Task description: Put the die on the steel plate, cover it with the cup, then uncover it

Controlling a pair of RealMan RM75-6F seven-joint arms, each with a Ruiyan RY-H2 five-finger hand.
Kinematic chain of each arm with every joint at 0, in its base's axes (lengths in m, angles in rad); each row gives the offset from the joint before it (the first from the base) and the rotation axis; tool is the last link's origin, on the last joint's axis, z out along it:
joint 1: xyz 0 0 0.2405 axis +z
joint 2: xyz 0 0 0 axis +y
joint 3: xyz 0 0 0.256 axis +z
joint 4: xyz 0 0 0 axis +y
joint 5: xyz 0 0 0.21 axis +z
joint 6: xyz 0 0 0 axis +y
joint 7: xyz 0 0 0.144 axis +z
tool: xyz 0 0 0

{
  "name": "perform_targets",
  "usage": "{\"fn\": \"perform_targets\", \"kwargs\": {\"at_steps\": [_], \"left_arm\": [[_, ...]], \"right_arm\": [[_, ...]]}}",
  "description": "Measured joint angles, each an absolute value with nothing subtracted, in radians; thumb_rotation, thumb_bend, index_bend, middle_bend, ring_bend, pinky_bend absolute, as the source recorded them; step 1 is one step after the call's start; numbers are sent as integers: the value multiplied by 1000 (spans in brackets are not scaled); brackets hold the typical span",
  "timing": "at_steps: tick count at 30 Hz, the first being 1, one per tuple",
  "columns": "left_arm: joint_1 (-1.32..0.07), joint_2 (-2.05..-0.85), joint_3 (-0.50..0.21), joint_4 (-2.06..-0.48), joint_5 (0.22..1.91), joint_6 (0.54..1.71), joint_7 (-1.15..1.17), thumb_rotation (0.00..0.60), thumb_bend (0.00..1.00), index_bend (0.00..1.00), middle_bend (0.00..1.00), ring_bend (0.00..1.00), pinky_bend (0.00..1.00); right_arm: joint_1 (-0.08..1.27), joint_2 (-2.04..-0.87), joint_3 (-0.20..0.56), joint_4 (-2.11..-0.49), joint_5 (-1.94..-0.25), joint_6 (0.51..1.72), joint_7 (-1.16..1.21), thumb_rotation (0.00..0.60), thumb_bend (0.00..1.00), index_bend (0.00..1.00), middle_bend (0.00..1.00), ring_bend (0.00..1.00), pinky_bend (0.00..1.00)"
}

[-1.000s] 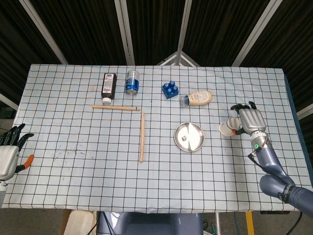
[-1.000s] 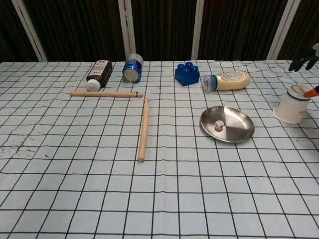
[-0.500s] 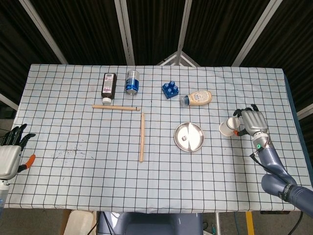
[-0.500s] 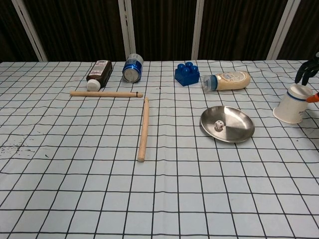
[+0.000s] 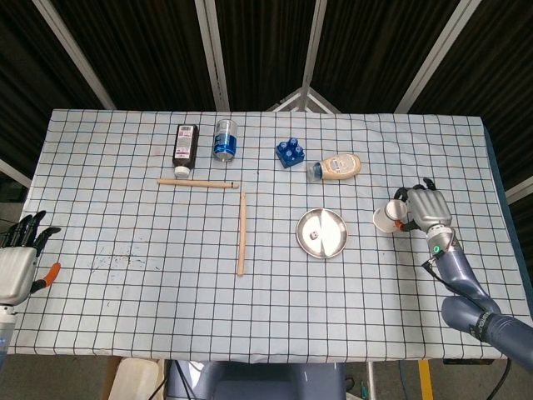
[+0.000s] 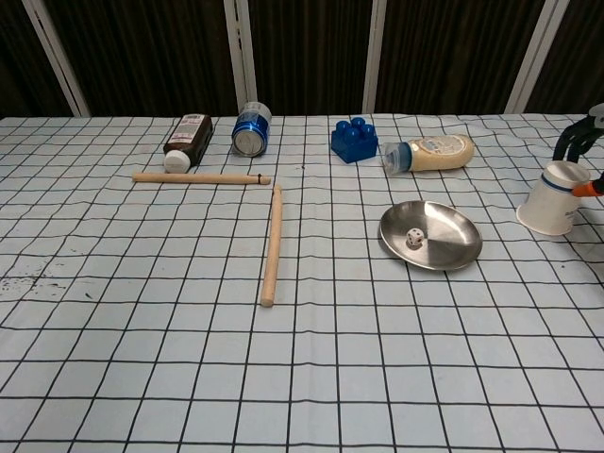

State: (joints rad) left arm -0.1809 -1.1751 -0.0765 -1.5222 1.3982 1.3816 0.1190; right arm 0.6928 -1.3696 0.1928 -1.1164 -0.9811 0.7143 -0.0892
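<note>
The steel plate lies right of the table's middle, and the small white die rests in it. To its right stands a white paper cup with a blue band, slightly tilted. My right hand is at the cup's far right side. Its fingers reach down behind the cup and the orange-tipped thumb lies against the wall. The cup still rests on the cloth. My left hand hangs off the table's left edge with fingers spread, holding nothing.
Along the back lie a dark bottle, a blue can, a blue toy brick and a sauce bottle. Two wooden sticks lie left of the plate.
My right hand has sunk toward the cup, its fingers curving closer around the top. Cup, plate and die have not moved. The left hand has barely shifted.
</note>
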Motion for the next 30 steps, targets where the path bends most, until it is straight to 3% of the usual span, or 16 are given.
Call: {"fn": "perform_targets", "kwargs": {"at_steps": [8,17,30], "left_arm": [[-181,-1175,-76,-1521,1397,1380,116,600,467,222,0,0,98],[-182,-1170,-76,-1521,1400,1378,103,600,468,222,0,0,98],[-182,-1157,-69,-1524,1419,1377,69,600,467,223,0,0,98]], "right_arm": [[690,-1371,195,-1119,-994,727,-84,600,369,502,454,260,0],[680,-1326,204,-1201,-1016,778,-94,600,374,509,454,260,0],[655,-1186,219,-1586,-1023,876,-178,600,376,509,454,260,0]]}}
